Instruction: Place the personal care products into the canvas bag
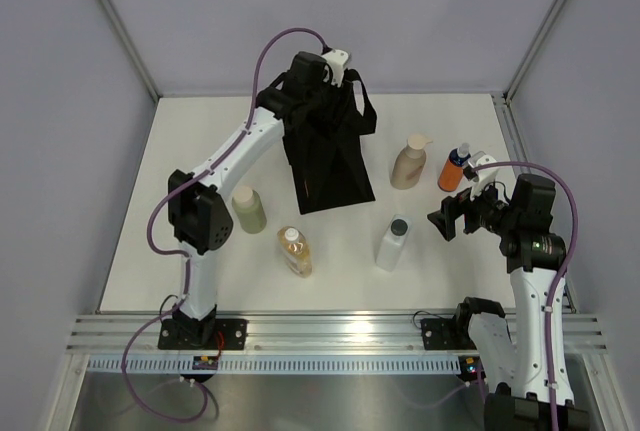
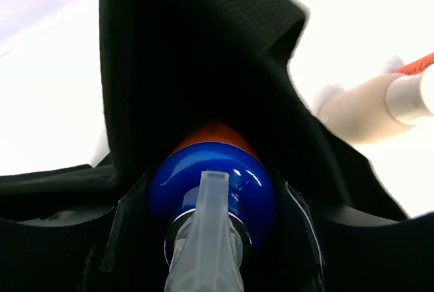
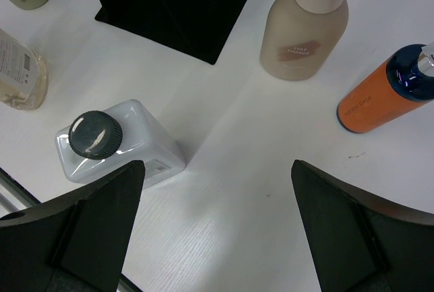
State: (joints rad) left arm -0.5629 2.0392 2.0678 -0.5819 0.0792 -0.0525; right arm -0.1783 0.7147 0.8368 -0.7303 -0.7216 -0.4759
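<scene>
Small blue-orange bottle (image 2: 215, 183) clamped in left gripper (image 1: 312, 73) inside black bag (image 2: 203, 68); right gripper (image 3: 217, 227) spread wide; beige pump bottle (image 3: 304, 31) label seems "STAR CHANCE"

The left arm (image 1: 235, 146) is stretched far forward with its wrist bent downward, and the left gripper (image 2: 211, 231) is closed around a small blue bottle (image 2: 203, 170). The right arm (image 1: 535, 281) is held folded and upright. The right gripper (image 3: 217, 238) is spread wide and pointed leftward.
</scene>
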